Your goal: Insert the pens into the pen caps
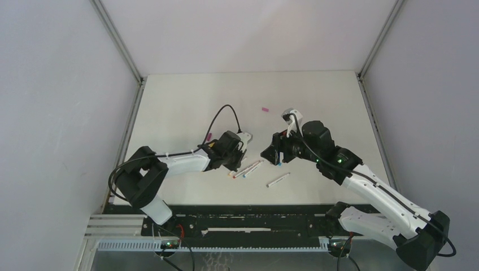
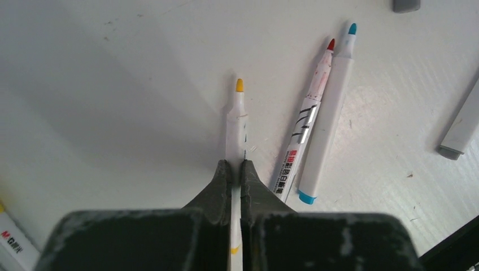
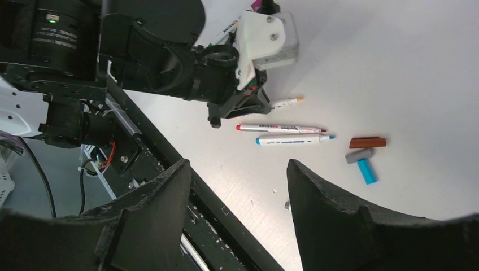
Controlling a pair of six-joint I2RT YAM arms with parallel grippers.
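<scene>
left jaws tight on the yellow-tipped pen (image 2: 236,121); right jaws wide apart

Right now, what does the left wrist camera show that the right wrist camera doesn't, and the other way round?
Only the left wrist view shows a grey-ended pen at its right edge and a printed pen in its bottom-left corner. Only the right wrist view shows the dark red cap, the blue cap and the open right claw. Both show the left claw shut on the yellow-tipped pen, plus the red-tipped pen and blue-tipped pen lying side by side.
</scene>
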